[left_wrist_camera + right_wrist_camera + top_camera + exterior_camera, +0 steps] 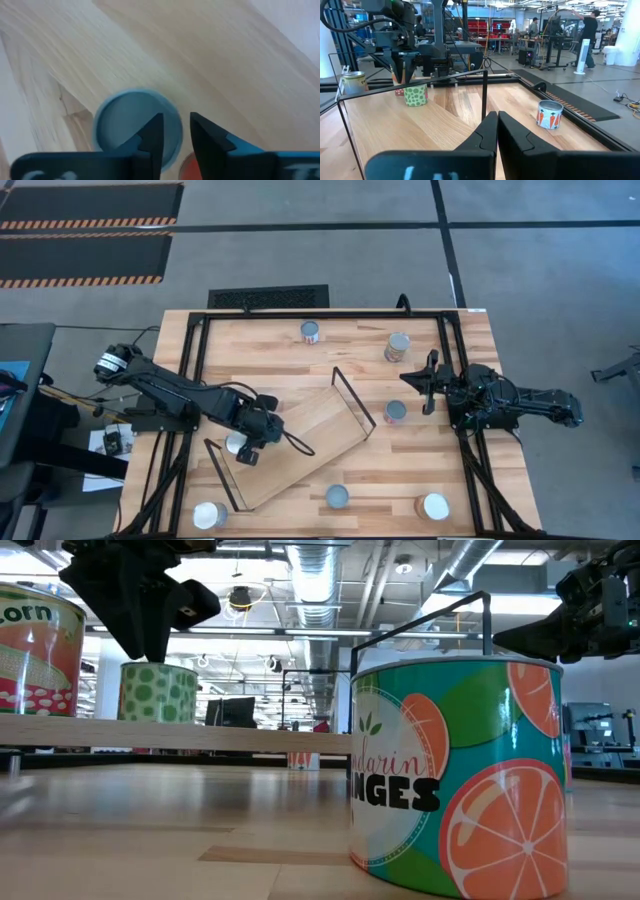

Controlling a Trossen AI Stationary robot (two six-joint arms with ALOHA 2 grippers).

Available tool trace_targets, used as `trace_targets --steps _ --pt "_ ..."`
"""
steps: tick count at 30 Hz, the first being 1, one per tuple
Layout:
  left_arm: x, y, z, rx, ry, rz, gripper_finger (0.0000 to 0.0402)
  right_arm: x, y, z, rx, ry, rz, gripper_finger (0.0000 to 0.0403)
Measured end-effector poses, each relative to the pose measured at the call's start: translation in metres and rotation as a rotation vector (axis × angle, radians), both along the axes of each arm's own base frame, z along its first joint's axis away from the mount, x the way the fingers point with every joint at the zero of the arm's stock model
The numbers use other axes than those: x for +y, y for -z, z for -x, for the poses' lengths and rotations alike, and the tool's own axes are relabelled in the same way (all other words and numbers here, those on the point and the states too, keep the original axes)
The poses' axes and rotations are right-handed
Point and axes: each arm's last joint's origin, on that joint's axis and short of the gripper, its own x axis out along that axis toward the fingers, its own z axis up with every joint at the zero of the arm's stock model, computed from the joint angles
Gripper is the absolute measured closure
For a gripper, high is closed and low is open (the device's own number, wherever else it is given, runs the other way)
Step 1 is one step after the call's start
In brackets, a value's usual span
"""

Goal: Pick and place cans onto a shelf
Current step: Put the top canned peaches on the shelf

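Observation:
The shelf (320, 420), a light-wood board with black wire end frames, lies at a slant mid-table. A green-dotted can with a blue-grey top (237, 444) stands upright on the shelf's left end; it also shows in the low view (158, 690) and the left wrist view (130, 125). My left gripper (175, 132) hangs just above this can, pointing down, fingers a little apart and holding nothing. Something orange-red (190, 167) shows under it. My right gripper (497, 120) is shut and empty, raised at the table's right side (408, 380).
Loose cans stand on the table: two at the far edge (310, 332) (397, 347), one right of the shelf (395, 412), and three near the front (209, 515) (338, 497) (435, 506). The mandarin-oranges can (460, 770) is closest in the low view. People stand far off (585, 35).

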Motion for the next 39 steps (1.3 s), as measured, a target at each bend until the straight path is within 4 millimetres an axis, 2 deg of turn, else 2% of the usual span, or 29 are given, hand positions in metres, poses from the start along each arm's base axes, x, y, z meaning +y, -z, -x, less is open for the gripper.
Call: trace_targets --steps 5,10,14,20,22,27,34,39 --pt "0.0 -0.004 -0.001 -0.005 -0.005 -0.001 0.0292 0.0 0.0 0.0 0.0 0.0 0.0 0.0365" --pt "0.001 -0.026 -0.007 -0.121 -0.031 -0.056 0.0295 0.0 0.0 0.0 0.0 0.0 0.0 0.0365" --pt "0.004 -0.043 -0.007 -0.303 -0.045 -0.044 0.032 0.0 0.0 0.0 0.0 0.0 0.0 0.0365" --pt "0.022 -0.048 0.002 -0.568 -0.044 0.026 0.0384 0.0 0.0 0.0 0.0 0.0 0.0 0.0365" --pt "0.031 -0.046 0.006 -0.639 -0.058 0.044 0.0397 0.0 0.0 0.0 0.0 0.0 0.0 0.0365" --pt "0.05 -0.03 0.016 -0.812 -0.103 0.065 0.0396 0.0 0.0 0.0 0.0 0.0 0.0 0.0365" --pt "0.068 0.008 0.026 -0.982 -0.152 0.043 0.04 0.0 0.0 0.0 0.0 0.0 0.0 0.0365" --pt "0.079 0.034 0.041 -1.129 -0.173 0.082 0.0401 0.0 0.0 0.0 0.0 0.0 0.0 0.0365"
